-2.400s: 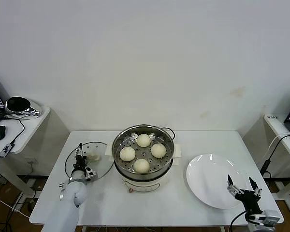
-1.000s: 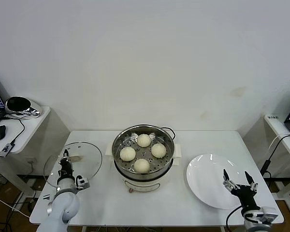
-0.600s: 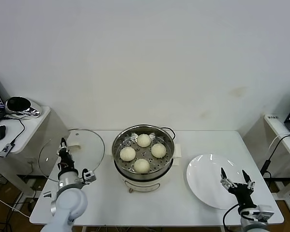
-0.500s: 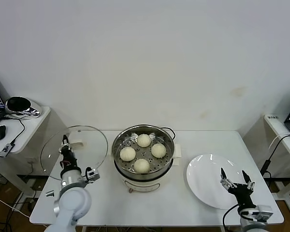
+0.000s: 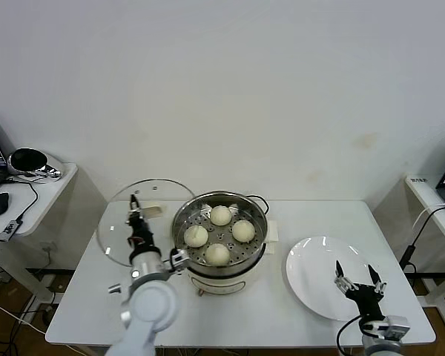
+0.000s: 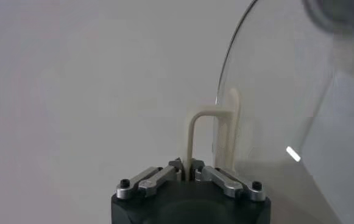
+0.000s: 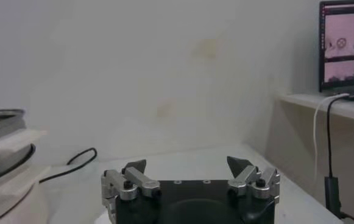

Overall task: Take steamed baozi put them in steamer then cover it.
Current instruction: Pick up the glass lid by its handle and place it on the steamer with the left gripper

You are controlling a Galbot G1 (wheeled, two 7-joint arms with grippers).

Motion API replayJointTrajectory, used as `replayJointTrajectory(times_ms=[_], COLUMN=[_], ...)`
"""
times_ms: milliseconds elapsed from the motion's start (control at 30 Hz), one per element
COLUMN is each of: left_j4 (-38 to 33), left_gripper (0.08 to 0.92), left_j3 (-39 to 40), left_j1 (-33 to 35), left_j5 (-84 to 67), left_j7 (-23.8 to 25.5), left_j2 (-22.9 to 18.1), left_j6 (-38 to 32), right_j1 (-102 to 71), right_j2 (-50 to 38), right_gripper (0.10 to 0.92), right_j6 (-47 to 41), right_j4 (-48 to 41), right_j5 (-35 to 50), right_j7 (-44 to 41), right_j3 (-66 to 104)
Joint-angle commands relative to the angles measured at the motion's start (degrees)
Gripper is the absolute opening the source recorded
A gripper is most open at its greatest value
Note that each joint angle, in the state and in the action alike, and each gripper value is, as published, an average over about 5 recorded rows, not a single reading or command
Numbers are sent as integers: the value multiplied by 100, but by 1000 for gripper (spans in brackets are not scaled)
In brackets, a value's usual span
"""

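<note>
Several cream-white baozi [image 5: 221,215] lie in the shiny steel steamer [image 5: 182,215], which sits on its white pot base [image 5: 208,282] at mid table. My left gripper [image 5: 134,206] is shut on the cream handle [image 6: 195,134] of a round glass lid [image 5: 119,230]. It holds the lid tilted in the air just left of the steamer, and the lid's edge overlaps the steamer's left rim. The lid's glass [image 6: 286,122] fills one side of the left wrist view. My right gripper [image 5: 358,277] stands open and empty over the front of the white plate [image 5: 311,259]. In its own view the right gripper [image 7: 187,164] shows jaws wide apart.
A black cable [image 7: 73,164] runs behind the steamer [image 7: 0,119]. A side table [image 5: 44,185] with a dark device stands at the left. Another table with a laptop [image 7: 346,42] stands at the right. The plate holds nothing.
My left gripper has lifted the glass lid off the table at the left and carried it up and right, close to the steamer. The right gripper has shifted slightly left.
</note>
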Motion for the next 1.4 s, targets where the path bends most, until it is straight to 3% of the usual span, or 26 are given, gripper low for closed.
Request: replayJointTrajectory(times_ms=[33,267,467,1000,1400], left_j4=[539,921,1370,1738,1547], left_gripper=[150,150,150,150,150], left_j3=[1153,1833,1912,1547,1482], left_j1=[-621,-807,-1076,-1158,-1080], left_j5=[248,-253,-357,712,712], left_j7=[207,-104,-252,514,956], left_j2=[-944,-1152,-1165,-1157,-1148], left_j6=[244,249,255,253,254], right_j1=[69,70,44,69,90], right_j2=[143,146,164,164,157], right_gripper=[823,823,823,823,823], right_j6=[-11,-6,4,0,40], right_j4=[-141,-169,-167,-199,-269], right_j5=[-193,-229,-253,-302,-336], right_j7=[0,1,-4,-5,-10], right_j3=[-30,4,20,15,0])
